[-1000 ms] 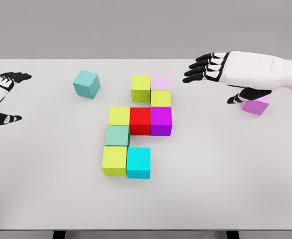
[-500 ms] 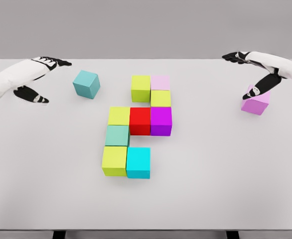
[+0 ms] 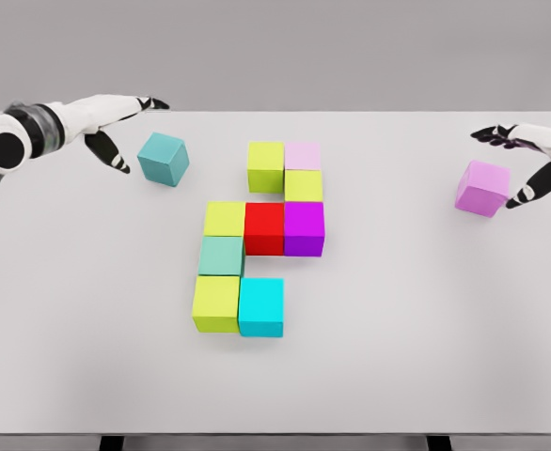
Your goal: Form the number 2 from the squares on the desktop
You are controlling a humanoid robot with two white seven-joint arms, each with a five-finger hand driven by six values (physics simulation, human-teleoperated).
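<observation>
front desk (image 3: 398, 376) bare | cube cluster (image 3: 257, 235) blocks centre | side cubes stand apart

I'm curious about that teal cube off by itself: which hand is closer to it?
The left hand: it hovers just left of the teal cube, not touching. The right hand is across the table.

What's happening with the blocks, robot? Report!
Left hand open beside teal block. Right hand open beside pink block. Both blocks loose, apart from the cluster. Nothing blocking.

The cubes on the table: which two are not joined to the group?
The teal cube at the far left and the violet cube at the far right; each stands alone.
</observation>
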